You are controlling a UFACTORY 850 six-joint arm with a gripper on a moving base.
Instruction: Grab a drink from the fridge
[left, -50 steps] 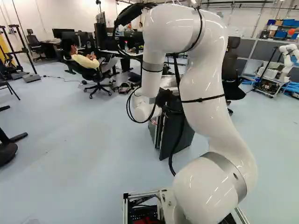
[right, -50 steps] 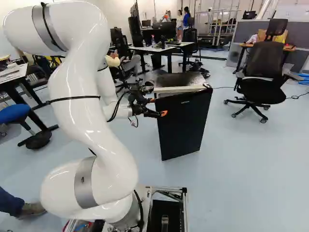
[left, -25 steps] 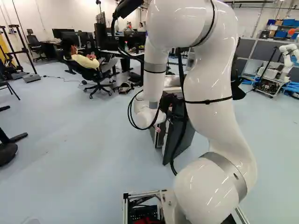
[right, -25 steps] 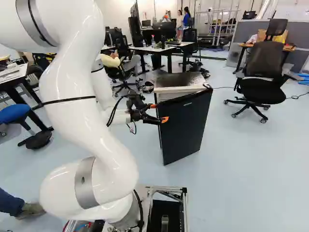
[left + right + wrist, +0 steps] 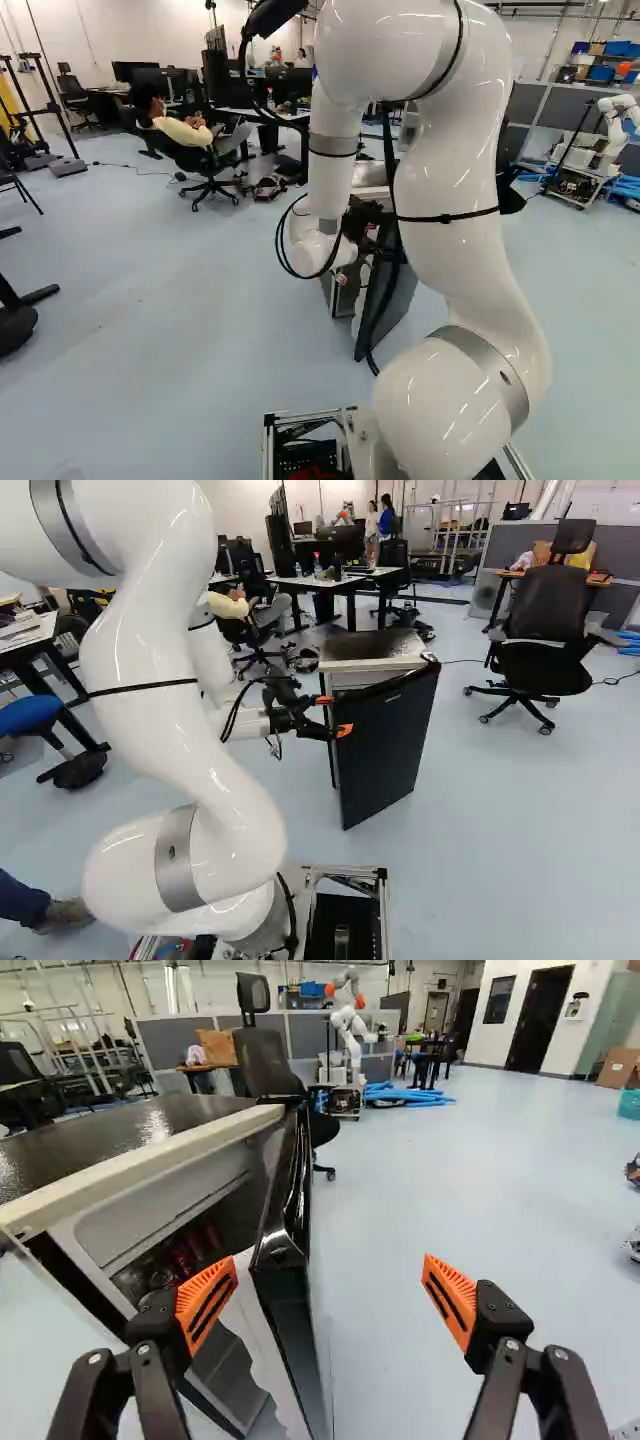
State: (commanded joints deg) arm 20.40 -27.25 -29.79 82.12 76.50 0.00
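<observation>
White arm (image 5: pixel 180 715) extends to the fridge (image 5: pixel 375 648). Fridge door (image 5: pixel 385 745) stands ajar. Gripper (image 5: pixel 333 715): fingers wide apart, gripping nothing; one orange pad (image 5: pixel 206 1302) is at the door's inner edge, the other well apart, off its outer face. Drinks, apparently red cans (image 5: pixel 184 1259), lie inside the fridge, partly shadowed; count unclear.

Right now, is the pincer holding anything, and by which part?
Nothing held: the pincer is open, one finger inside the fridge door, the other outside.
</observation>
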